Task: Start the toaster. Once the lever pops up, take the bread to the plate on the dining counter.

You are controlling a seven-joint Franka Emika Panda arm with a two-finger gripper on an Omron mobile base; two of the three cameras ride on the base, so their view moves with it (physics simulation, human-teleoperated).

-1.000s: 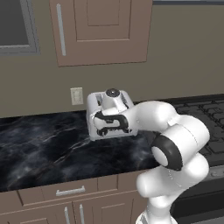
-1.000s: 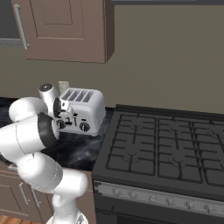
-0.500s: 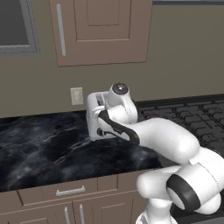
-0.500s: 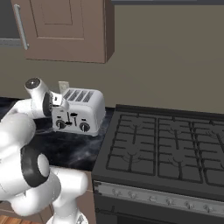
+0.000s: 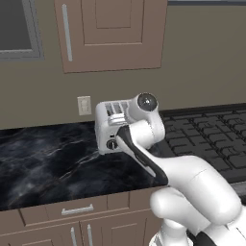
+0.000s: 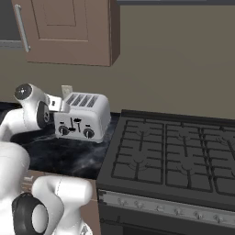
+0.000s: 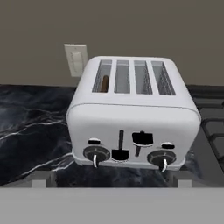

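hand view shows, from left to right, a white wall outlet (image 7: 75, 59) behind the toaster (image 7: 131, 118), then the bread (image 7: 105, 83), a brown slice standing deep in the leftmost of four slots. on the toaster front the left black knob (image 7: 96, 154), two black levers, the left lever (image 7: 120, 154) lower than the right lever (image 7: 142, 138), and the right knob (image 7: 161, 158). the toaster stands on a black marbled counter (image 7: 30, 131), and a dark stove (image 7: 214, 131) is just beside it at the right. in left base view the arm reaches to the toaster front and hides the gripper, so i cannot tell if the fingers are apart or together. a brown cabinet (image 5: 110, 33) hangs above.
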